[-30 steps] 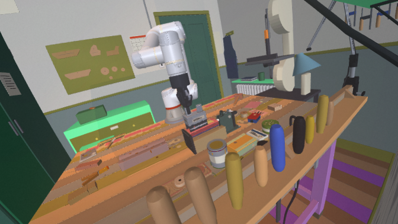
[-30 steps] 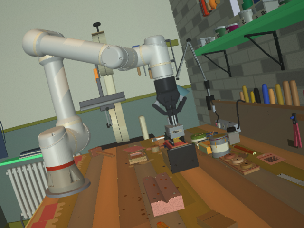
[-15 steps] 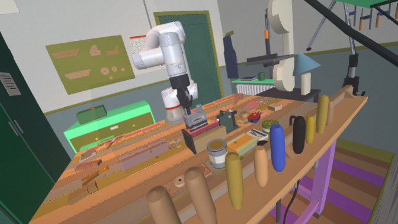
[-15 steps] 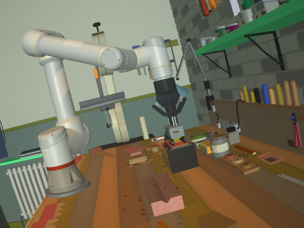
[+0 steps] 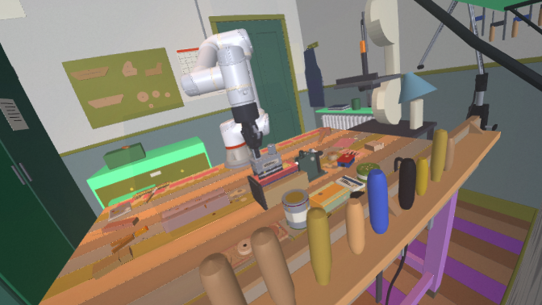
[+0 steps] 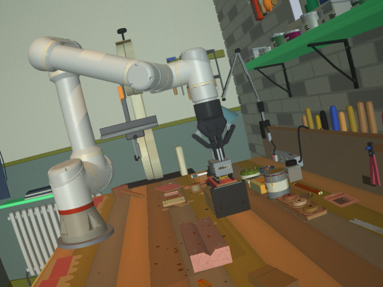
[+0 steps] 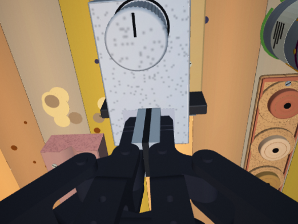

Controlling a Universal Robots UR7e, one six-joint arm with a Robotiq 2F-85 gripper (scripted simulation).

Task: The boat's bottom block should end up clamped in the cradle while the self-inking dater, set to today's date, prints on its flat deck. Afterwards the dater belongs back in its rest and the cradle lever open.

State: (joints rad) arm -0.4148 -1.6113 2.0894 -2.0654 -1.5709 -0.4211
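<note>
The grey self-inking dater [image 5: 266, 163] [image 6: 220, 168] [image 7: 142, 71] stands on the red boat block [image 5: 278, 172] [image 6: 221, 181], which sits on top of the cradle [image 5: 278, 189] [image 6: 230, 199]. A round knob with a black line [image 7: 136, 37] tops the dater. My gripper [image 5: 256, 153] [image 6: 219, 156] [image 7: 147, 128] rests closed and empty on the dater's top near its edge. The green lever unit [image 5: 311, 163] stands right of the cradle.
A paint can [image 5: 295, 209] [image 6: 276, 183] stands close to the cradle. A tray of wooden wheels [image 6: 300, 204] [image 7: 275, 128] lies beside it. A pink V-block [image 6: 205, 242] [image 7: 72, 145] lies in front on the bench. Tool handles [image 5: 377, 205] line the bench's edge.
</note>
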